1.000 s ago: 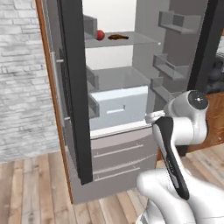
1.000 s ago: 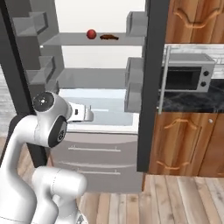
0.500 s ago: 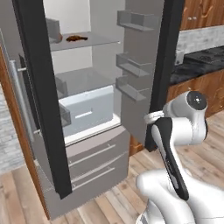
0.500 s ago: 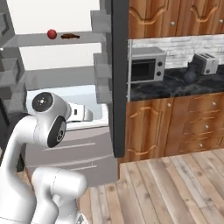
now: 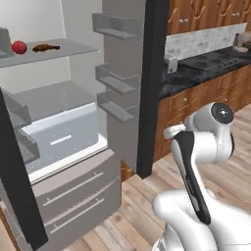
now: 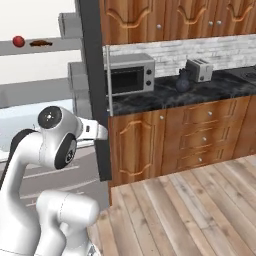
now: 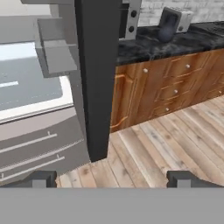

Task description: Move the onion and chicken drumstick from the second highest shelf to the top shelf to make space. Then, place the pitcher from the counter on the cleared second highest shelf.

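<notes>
Kitchen counter [image 6: 210, 90] carries the pitcher [image 6: 183, 81] next to a toaster [image 6: 199, 69] – far ahead of the gripper [image 7: 113, 178], whose fingers [image 7: 40, 178] are spread wide and hold nothing. Onion [image 5: 19, 47] and chicken drumstick [image 5: 45, 47] sit side by side on the top shelf [image 5: 63, 49] in the open fridge. Versus half a second ago, the base has swung right – counter now central

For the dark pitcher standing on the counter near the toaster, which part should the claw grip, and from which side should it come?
Probably the narrow neck of the pitcher, approached from the open front of the counter. The body bulges wide, the toaster stands close beside it, and the wall lies behind. The handle cannot be made out.
</notes>
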You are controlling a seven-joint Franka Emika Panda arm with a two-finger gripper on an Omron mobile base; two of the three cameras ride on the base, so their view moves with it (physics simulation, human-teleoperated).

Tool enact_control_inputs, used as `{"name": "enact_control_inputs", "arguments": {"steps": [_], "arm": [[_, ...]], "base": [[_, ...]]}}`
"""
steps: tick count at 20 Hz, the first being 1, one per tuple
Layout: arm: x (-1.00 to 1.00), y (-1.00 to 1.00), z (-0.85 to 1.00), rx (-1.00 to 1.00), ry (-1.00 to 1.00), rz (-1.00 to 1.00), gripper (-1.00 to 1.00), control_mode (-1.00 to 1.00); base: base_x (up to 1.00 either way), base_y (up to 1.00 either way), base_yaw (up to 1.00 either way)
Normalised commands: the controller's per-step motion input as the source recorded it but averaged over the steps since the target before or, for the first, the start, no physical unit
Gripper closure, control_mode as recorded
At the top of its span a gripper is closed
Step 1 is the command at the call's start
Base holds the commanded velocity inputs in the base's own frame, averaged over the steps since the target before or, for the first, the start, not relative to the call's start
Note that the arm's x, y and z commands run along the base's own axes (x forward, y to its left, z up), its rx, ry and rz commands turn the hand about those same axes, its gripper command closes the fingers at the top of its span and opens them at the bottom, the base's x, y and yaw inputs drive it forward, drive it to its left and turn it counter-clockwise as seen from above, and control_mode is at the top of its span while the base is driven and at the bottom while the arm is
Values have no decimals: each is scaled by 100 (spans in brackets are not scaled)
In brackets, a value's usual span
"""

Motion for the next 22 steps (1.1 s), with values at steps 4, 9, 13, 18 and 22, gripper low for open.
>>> {"name": "enact_control_inputs", "arguments": {"steps": [4, 9, 13, 18, 22], "arm": [[0, 0, 0, 0, 0, 0, -100, 100], [0, 0, 0, 0, 0, 0, -100, 100], [0, 0, 0, 0, 0, 0, -100, 100], [0, 0, 0, 0, 0, 0, -100, 100], [0, 0, 0, 0, 0, 0, -100, 100]], "base": [[20, -96, -1], [30, -98, 0], [46, -71, 17], [59, -62, 36], [67, -49, 46]]}}
